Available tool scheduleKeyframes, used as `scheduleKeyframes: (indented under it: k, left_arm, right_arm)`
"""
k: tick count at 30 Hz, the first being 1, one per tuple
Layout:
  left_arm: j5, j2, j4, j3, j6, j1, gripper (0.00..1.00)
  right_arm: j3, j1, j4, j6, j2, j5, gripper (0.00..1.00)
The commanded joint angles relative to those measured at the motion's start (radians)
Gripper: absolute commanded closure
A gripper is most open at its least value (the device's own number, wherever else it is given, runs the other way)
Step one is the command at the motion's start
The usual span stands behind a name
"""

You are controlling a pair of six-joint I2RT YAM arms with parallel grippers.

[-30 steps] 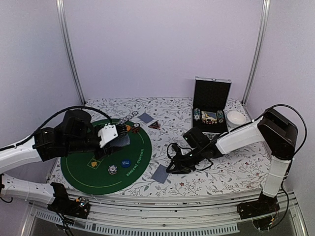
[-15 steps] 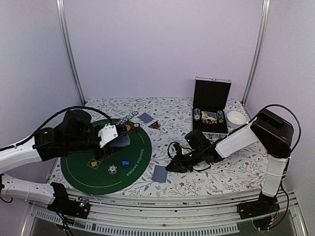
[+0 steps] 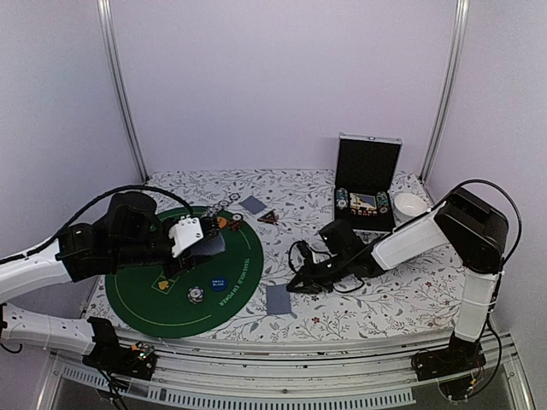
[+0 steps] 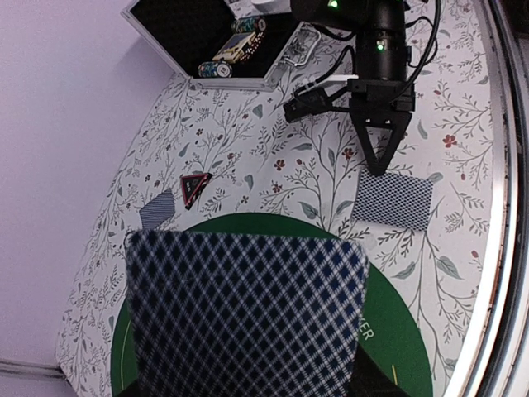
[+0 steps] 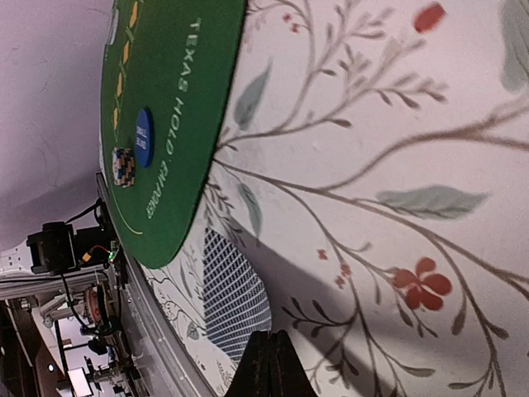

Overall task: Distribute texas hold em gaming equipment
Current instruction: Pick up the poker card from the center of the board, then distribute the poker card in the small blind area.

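My left gripper [image 3: 195,239] hovers over the round green mat [image 3: 145,303], shut on a stack of grey-blue-backed playing cards [image 4: 248,314] that hides its fingers. On the mat lie a blue disc [image 3: 219,283], a small pile of striped poker chips [image 3: 196,295] and an orange disc [image 3: 233,225]. One card [image 3: 278,300] lies flat on the floral cloth right of the mat. My right gripper [image 5: 269,337] is low on the cloth at that card's [image 5: 235,294] edge, shut, with the card's corner between its fingers. Another card [image 3: 253,204] and the dark triangular marker [image 3: 268,217] lie further back.
The open silver-and-black case [image 3: 367,162] stands at the back right with chip rolls in it, and a white bowl [image 3: 410,205] sits beside it. Metal posts and lilac walls close in the sides. The table's front rail [image 5: 157,331] runs close to the flat card.
My right gripper has closed its jaws and slid a little to the left, up to the flat card's edge. The left arm and its cards have not moved.
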Motion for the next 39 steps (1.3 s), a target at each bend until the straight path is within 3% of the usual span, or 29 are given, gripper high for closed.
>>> scheduleKeyframes:
  k: [1, 5, 10, 21, 33, 35, 37, 39]
  left_arm:
    - [0.001, -0.008, 0.034, -0.009, 0.005, 0.010, 0.52]
    - [-0.006, -0.007, 0.033, -0.012, 0.005, 0.009, 0.52]
    - [-0.009, -0.003, 0.034, -0.012, 0.004, 0.009, 0.52]
    - [0.006, 0.003, 0.045, -0.021, 0.002, 0.009, 0.52]
    - [0.009, 0.002, 0.043, -0.018, 0.001, 0.010, 0.52]
    - [0.009, -0.002, 0.044, -0.018, 0.001, 0.010, 0.52]
    - [0.011, -0.005, 0.043, -0.018, 0.000, 0.010, 0.52]
    - [0.012, -0.007, 0.043, -0.019, 0.002, 0.010, 0.52]
  right_arm:
    - [0.129, -0.005, -0.099, -0.173, -0.029, -0.021, 0.98]
    - [0.210, -0.005, -0.119, -0.163, 0.011, -0.034, 0.98]
    - [0.253, 0.020, -0.049, -0.027, 0.058, -0.052, 0.98]
    - [0.212, 0.063, 0.071, 0.214, 0.049, 0.191, 0.98]
    - [0.200, 0.123, 0.182, 0.408, 0.070, 0.273, 0.97]
    - [0.215, 0.122, 0.177, 0.410, 0.074, 0.262, 0.92]
    - [0.225, 0.122, 0.167, 0.391, 0.074, 0.248, 0.68]
    - [0.224, 0.122, 0.160, 0.362, 0.057, 0.246, 0.53]
